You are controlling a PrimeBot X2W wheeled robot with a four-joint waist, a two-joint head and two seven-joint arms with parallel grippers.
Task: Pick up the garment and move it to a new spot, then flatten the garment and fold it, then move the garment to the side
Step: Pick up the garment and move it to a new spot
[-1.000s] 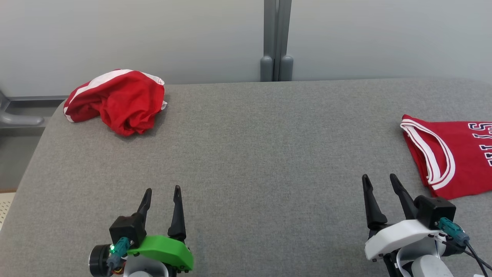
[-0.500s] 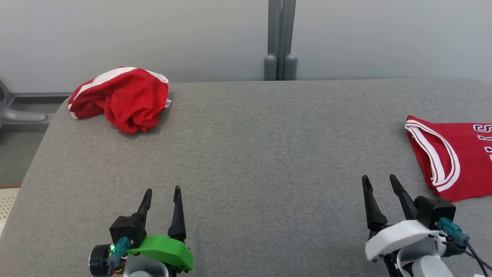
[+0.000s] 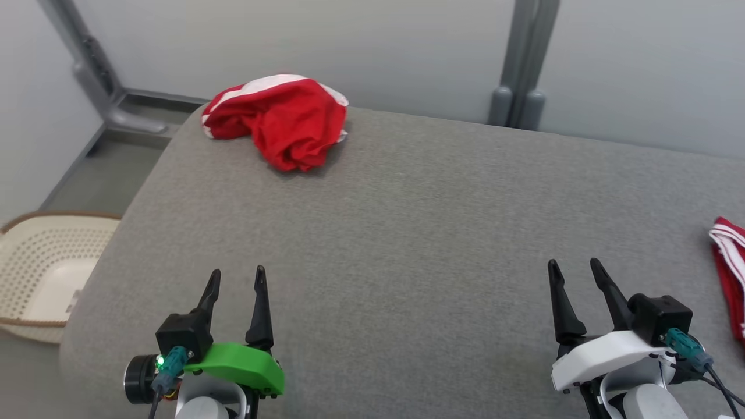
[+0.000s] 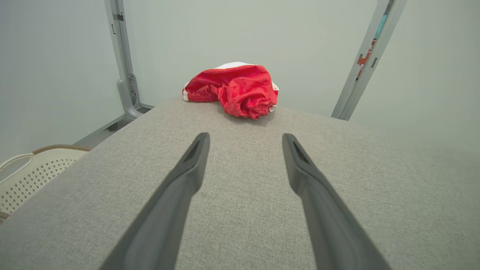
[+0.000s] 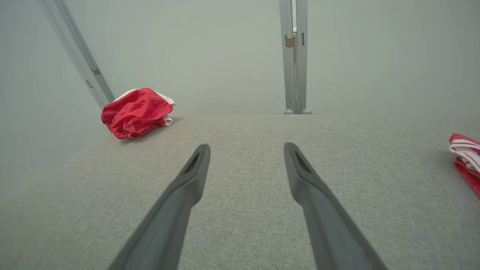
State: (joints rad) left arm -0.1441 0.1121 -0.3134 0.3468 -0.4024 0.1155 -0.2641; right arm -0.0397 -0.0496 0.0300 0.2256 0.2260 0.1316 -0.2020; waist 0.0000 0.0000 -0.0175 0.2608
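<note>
Two-thirds or so of the head view is the grey fabric-covered table (image 3: pixel 407 233), which runs from the bottom edge up to a pale wall (image 3: pixel 378 46) across the top. A grey post (image 3: pixel 525 64) stands against that wall right of centre at the top, and another slants through the upper left corner. At the left edge, below the table's rim, sits a cream perforated basket (image 3: pixel 46 273).

The crumpled red garment (image 3: pixel 279 119), banded in white, lies heaped at the upper left of the frame, on the table's far corner close to the wall. In the left wrist view it sits at top centre, beyond the fingertips and well apart from them.

The left gripper (image 3: pixel 237 271) at lower left and the right gripper (image 3: pixel 573 263) at lower right both hang over bare table with their fingers spread apart. A sliver of a second red garment (image 3: pixel 734 279), striped in white, shows at the right edge, near the right gripper but not touching it.
</note>
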